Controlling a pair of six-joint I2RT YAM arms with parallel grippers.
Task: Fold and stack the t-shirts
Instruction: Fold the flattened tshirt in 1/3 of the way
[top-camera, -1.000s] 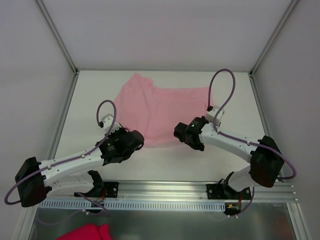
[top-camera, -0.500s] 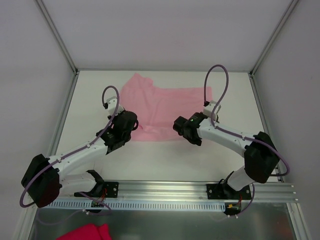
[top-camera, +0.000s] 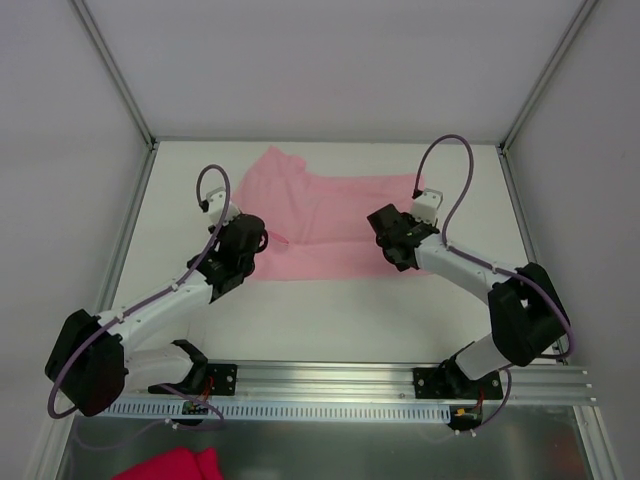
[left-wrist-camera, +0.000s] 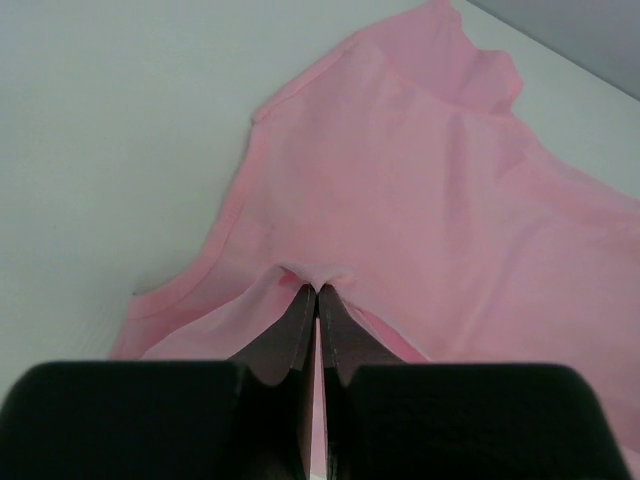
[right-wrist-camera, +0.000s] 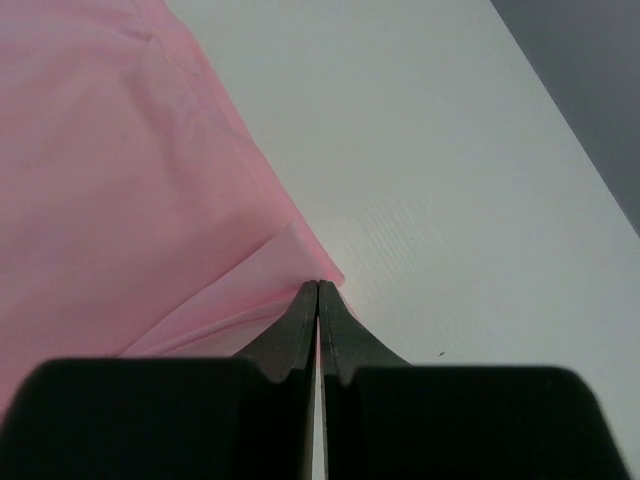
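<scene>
The pale pink t-shirt (top-camera: 330, 210) lies spread across the far half of the white table, its near part doubled over itself. My left gripper (top-camera: 262, 238) is shut on a pinch of the shirt's edge at its left side; in the left wrist view the fabric (left-wrist-camera: 430, 180) puckers at the fingertips of the left gripper (left-wrist-camera: 317, 290). My right gripper (top-camera: 384, 222) is shut on the shirt's right corner. In the right wrist view that corner (right-wrist-camera: 285, 262) rises in a folded flap to the closed tips of the right gripper (right-wrist-camera: 318, 286).
A deep magenta cloth (top-camera: 170, 465) lies below the aluminium rail (top-camera: 330, 385) at the near left. Grey enclosure walls stand on the left, right and far sides. Bare white table (right-wrist-camera: 450, 160) shows to the right of the shirt.
Both grippers have moved away from the arm bases toward the far wall, carrying the shirt's near edge with them. The near edge now lies farther back, over the rest of the shirt.
</scene>
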